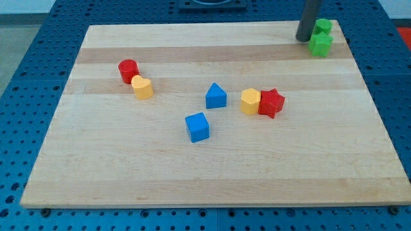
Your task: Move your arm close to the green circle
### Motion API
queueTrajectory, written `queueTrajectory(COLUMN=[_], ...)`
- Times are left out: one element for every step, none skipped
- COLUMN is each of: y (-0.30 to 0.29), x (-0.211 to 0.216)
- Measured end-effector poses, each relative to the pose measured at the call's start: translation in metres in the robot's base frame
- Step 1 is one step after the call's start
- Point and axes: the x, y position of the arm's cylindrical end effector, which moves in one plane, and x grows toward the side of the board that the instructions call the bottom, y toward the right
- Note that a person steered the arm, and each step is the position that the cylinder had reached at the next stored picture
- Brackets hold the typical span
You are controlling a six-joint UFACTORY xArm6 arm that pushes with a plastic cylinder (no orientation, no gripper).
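The green circle [323, 26] sits at the top right corner of the wooden board [212, 167], touching a green star [320, 44] just below it. My tip [303, 38] rests on the board right beside both green blocks, at their left, within a few pixels of them. The dark rod rises out of the view's top and hides part of the circle's left side.
A red cylinder [128, 70] and a yellow block [142, 87] touch at the left. A blue triangle [216, 96] and a blue cube [197, 126] lie mid-board. A yellow hexagon [250, 101] touches a red star [271, 102].
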Motion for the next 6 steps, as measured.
queueTrajectory(y=[-0.024,-0.030,-0.030,-0.027,-0.013,0.007], x=[-0.002,-0.023,-0.049,-0.061,-0.061,-0.061])
